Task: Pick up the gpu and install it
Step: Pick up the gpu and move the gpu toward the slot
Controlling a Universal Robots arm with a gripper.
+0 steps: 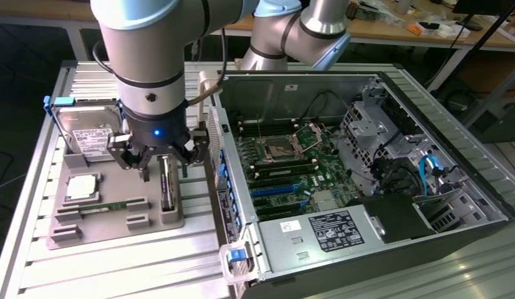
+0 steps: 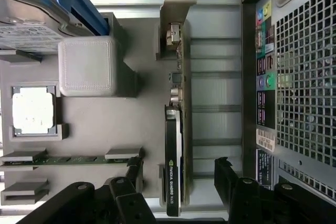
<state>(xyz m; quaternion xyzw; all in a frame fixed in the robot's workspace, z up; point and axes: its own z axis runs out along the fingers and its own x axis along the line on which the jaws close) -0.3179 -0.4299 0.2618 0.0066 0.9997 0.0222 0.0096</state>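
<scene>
In the exterior view the gripper (image 1: 158,163) hangs over the gray tray (image 1: 100,233) with its fingers spread wide and holding nothing. The gpu (image 1: 166,187) stands on edge in a slot of the tray, right below them. A hard drive (image 1: 90,132), a processor (image 1: 81,187) and a memory stick (image 1: 108,205) share the tray. The open computer case (image 1: 366,156) lies at the exterior view's right.

In the wrist view the fingers (image 2: 134,177) stand one on each side of the gpu (image 2: 173,171) without touching it — its pale bracket end points away from them. The case's grille (image 2: 304,77) runs beside the tray.
</scene>
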